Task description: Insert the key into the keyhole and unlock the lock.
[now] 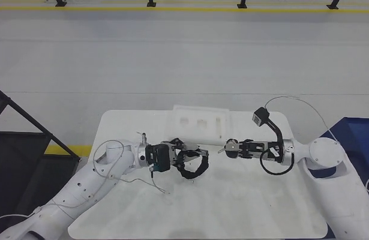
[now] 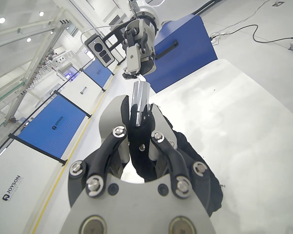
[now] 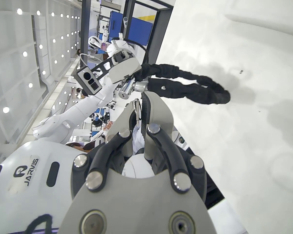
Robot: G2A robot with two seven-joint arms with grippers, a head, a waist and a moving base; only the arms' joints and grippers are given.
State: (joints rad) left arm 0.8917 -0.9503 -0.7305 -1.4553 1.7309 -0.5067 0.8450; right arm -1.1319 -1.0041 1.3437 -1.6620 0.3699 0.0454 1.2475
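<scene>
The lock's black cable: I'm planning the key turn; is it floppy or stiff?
Probably fairly stiff: the cable holds an open loop beyond the left gripper instead of drooping. Its chrome cylinder looks smooth, so it might twist between the fingers.

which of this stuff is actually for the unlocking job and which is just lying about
For the job:
- lock with its black cable loop, held by the left gripper
- key, held by the right gripper

Just lying about:
- white tray at the far side of the table

White arms (image 1: 106, 174), grey left end effector (image 2: 136, 113) with black links (image 2: 109, 147), silver screws (image 2: 119, 131).
</scene>
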